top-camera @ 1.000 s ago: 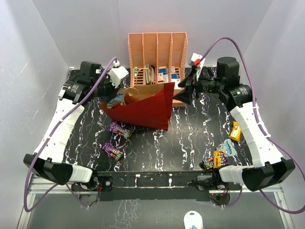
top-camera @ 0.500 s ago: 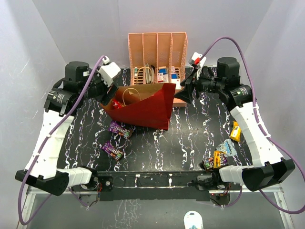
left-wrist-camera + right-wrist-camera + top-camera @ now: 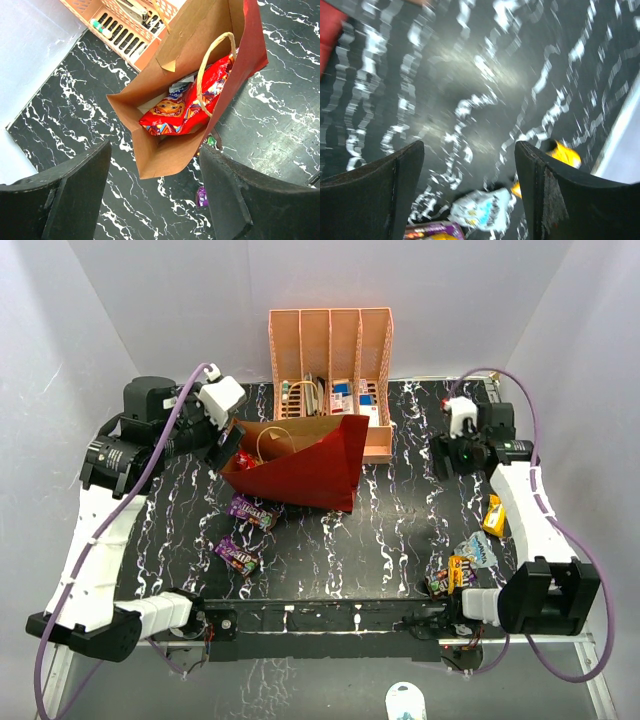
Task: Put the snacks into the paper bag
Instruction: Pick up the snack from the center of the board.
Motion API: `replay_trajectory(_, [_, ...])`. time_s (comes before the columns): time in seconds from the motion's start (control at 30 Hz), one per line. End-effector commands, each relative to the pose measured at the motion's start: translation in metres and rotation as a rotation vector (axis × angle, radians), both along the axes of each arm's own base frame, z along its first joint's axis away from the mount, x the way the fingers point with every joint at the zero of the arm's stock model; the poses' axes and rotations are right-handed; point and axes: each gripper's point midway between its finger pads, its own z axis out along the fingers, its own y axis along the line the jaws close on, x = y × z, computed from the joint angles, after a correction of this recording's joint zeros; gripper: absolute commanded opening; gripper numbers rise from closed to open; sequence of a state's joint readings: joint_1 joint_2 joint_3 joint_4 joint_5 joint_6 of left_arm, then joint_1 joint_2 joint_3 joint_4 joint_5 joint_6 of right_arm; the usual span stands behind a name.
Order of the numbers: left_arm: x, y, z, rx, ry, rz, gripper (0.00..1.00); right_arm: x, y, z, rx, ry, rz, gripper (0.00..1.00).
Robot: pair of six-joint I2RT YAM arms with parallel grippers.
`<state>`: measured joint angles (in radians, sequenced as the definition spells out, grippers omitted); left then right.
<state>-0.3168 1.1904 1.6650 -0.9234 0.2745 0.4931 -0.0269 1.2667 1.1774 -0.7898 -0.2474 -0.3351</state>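
Left wrist view: left end effector (image 3: pixel 155 167), fingers spread wide with nothing between them, poised above the mouth of the paper bag (image 3: pixel 165 150). Chip bag (image 3: pixel 185 107), red, lies inside on the kraft lining, partly under the looped handle. A second ago this end effector sat at the mouth itself with its fingers near closed; now it is drawn back and opened, so the chip bag reads as released and delivered. Right end effector (image 3: pixel 467 165): fingers wide, empty. A second ago it stood by the bag's right edge near the organizer (image 3: pixel 330 350); now it is swung out over the right half of the bench (image 3: pixel 400 530), its own view blurred. Paper bag stands unaided, mouth facing up and left. Outstanding items: two purple candy bars (image 3: pixel 252 510) on the bench just in front of the bag; yellow packet (image 3: pixel 494 515) beside the right arm; pouch (image 3: pixel 478 550) and small packets (image 3: pixel 452 575) clustered at the near right. The right arm appears headed for that group. Surface: black with white marble veining, glossy. Room: plain pale walls (image 3: pixel 180 310) on three sides. The peach slotted organizer stands at the rear against the back wall.
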Motion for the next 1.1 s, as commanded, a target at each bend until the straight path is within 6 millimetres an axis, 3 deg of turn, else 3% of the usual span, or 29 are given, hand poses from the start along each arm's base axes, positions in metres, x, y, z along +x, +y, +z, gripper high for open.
replay_trajectory(0.0, [-0.011, -0.001, 0.000, -0.025, 0.009, -0.020, 0.70, -0.013, -0.075, -0.025, -0.177, 0.049, -0.190, 0.77])
replay_trajectory(0.17, [-0.012, -0.005, -0.002, -0.032, 0.018, -0.044, 0.71, -0.028, -0.128, -0.059, -0.193, 0.130, -0.317, 0.78])
replay_trajectory(0.47, [-0.006, -0.007, -0.011, -0.026, 0.042, -0.055, 0.72, -0.056, -0.168, -0.109, -0.196, 0.209, -0.400, 0.80])
replay_trajectory(0.87, [-0.005, -0.008, -0.015, -0.027, 0.049, -0.066, 0.73, -0.059, -0.171, -0.152, -0.060, 0.279, -0.398, 0.77])
replay_trajectory(1.07, [-0.002, -0.012, -0.009, -0.050, 0.043, -0.076, 0.73, -0.060, -0.164, -0.166, -0.003, 0.311, -0.385, 0.59])
